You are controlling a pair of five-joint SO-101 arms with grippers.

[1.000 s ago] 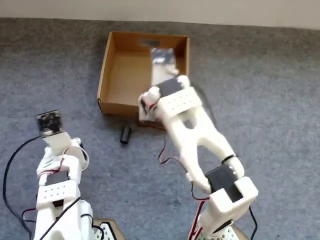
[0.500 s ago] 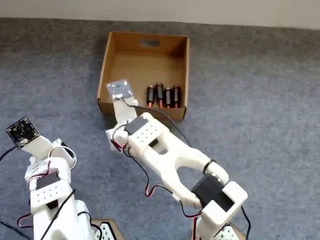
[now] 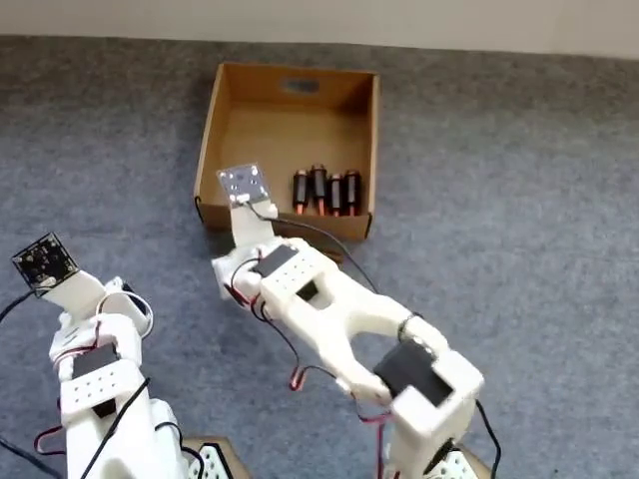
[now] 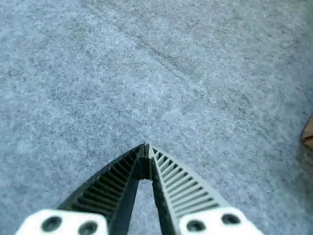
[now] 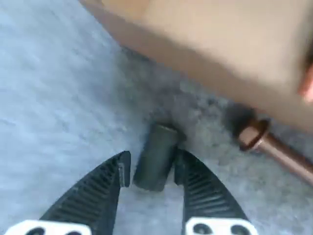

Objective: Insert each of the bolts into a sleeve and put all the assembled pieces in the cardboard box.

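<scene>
- The worktop (image 3: 519, 200), grey and carpet-like, carries the cardboard box (image 3: 208, 150) toward its far edge. Four assembled pieces (image 3: 326, 192) lie in a row against the box's near wall.
- The right claw (image 5: 151, 162) stands apart, straddling the near end of the dark sleeve (image 5: 157, 144), which lies just outside that wall. It should lower squarely and close across the sleeve's middle so the sleeve cannot roll away.
- The left claw (image 4: 145, 149) is pressed together, empty, above bare worktop.
- The copper bolt (image 5: 266, 142) lies near the sleeve, off to one side of the claw, at the wall's foot.

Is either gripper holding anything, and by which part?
Nothing held. The right gripper is open, fingers straddling the sleeve on the carpet; the left gripper is shut, empty.
</scene>
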